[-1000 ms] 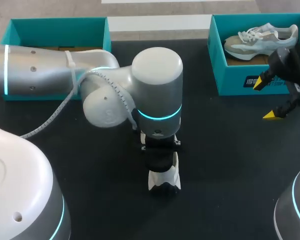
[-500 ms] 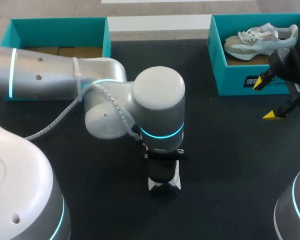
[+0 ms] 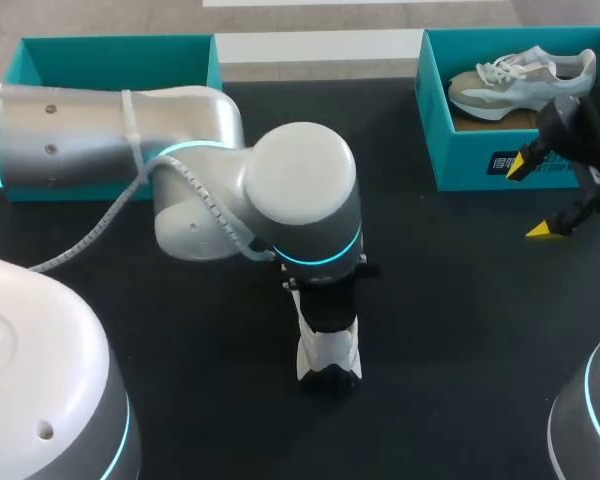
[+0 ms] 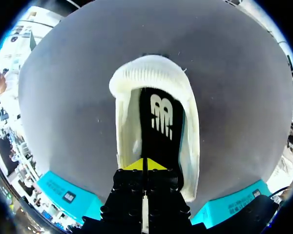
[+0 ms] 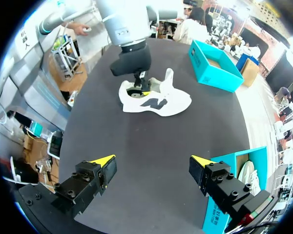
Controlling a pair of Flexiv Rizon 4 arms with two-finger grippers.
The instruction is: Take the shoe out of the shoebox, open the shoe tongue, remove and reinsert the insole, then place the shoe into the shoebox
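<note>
Currently the left pincer [image 4: 145, 165] is down inside the opening of the white shoe [image 3: 328, 352]. The shoe rests on the black worktop [image 3: 450, 310] just below the middle of the head view, well apart from both boxes. The pincer's yellow tips are clenched together with only a thin seam between them. They are above the black insole [image 4: 158, 122] lying in the shoe, but I cannot tell whether any of the insole is caught between them. In the left wrist view the shoe's pale ribbed rim curves round ahead of the pincer, and the insole runs from the tips toward that rim.

The left arm [image 3: 120, 150] comes in from the left edge of the head view, and its wrist covers the upper part of the shoe. The right pincer [image 3: 533, 197] hangs at the right edge, released, with its fingers wide apart and holding nothing. It is just in front of the teal shoebox [image 3: 470, 160] in the upper right corner. A second shoe [image 3: 520, 82], pale with white laces, lies in that shoebox. Another teal box [image 3: 110, 65] stands in the upper left corner, behind the left arm.
</note>
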